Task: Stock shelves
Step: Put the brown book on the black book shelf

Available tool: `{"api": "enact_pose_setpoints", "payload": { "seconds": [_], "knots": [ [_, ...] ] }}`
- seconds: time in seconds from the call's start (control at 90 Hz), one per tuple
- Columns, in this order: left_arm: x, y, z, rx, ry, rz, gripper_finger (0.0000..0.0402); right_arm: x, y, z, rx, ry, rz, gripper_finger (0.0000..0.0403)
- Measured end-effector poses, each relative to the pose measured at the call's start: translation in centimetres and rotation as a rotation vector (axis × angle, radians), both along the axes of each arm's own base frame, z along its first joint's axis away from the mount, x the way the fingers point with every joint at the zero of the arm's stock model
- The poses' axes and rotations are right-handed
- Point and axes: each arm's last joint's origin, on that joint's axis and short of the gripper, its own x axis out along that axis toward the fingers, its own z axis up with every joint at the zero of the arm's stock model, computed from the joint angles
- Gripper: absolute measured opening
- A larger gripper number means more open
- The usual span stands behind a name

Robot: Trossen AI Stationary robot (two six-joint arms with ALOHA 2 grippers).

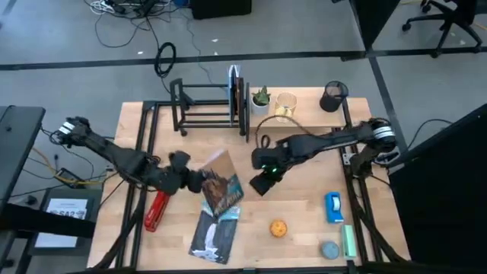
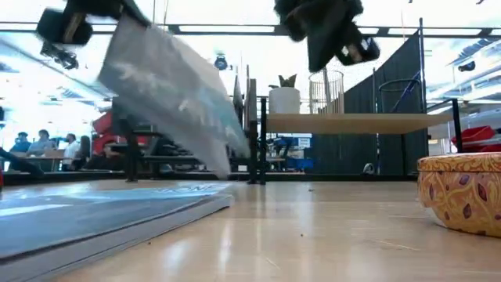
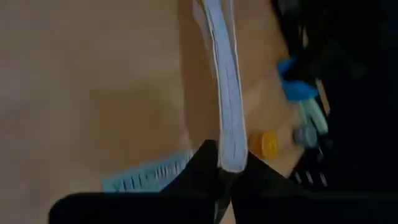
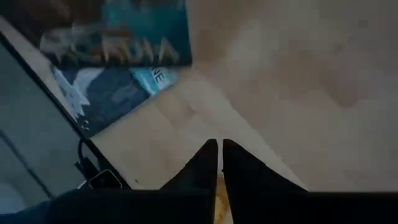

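Left gripper [image 1: 199,180], fingers pinched on the edge of a thin book [image 1: 221,189], holds it tilted and raised off the tabletop [image 1: 304,217]. In the left wrist view the book's pale edge [image 3: 225,93] runs straight out from between the 2 dark fingers [image 3: 202,168]. A second book [image 1: 214,232] lies flat just below the held one.

Right gripper [image 1: 262,181], fingers pressed together with nothing between them, hangs above bare tabletop just beside the held book.

The black metal-bar rack [image 1: 205,106] stands well beyond the left gripper, at the table's far edge, with 2 books upright at its end nearer the right arm. The pale wooden plank shelf [image 2: 352,121] adjoins that end, carrying a small potted plant [image 1: 261,99].
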Motion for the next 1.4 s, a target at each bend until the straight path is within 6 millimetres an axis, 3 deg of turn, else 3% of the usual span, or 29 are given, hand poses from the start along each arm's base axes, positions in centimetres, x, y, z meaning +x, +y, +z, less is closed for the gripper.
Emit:
{"api": "enact_pose_setpoints", "payload": {
  "seconds": [0.278, 0.589, 0.822, 1.033, 1.233, 1.4],
  "knots": [
    [-0.1, 2.7, 7.7, 0.287, 0.061, 0.267, 0.0, -4.7, -2.5, 4.9, -0.104, -0.093, -0.012, 0.0],
    [2.0, 7.6, 12.2, 0.478, 0.269, 0.459, 0.0, -8.0, -5.1, 7.7, -0.19, -0.183, 0.016, 0.0],
    [4.6, 12.2, 12.8, 0.509, 0.373, 0.543, 0.0, -9.1, -6.2, 8.4, -0.21, -0.213, 0.093, 0.0],
    [7.5, 17.1, 11.5, 0.39, 0.429, 0.475, 0.0, -9.4, -6.7, 8.5, -0.214, -0.226, 0.124, 0.0],
    [8.5, 20.7, 9.5, 0.306, 0.532, 0.415, 0.0, -9.4, -7.4, 8.5, -0.209, -0.221, 0.067, 0.0],
    [8.8, 22.5, 8.6, 0.311, 0.585, 0.418, 0.0, -9.3, -8.1, 8.7, -0.214, -0.23, -0.022, 0.0]
  ]
}}
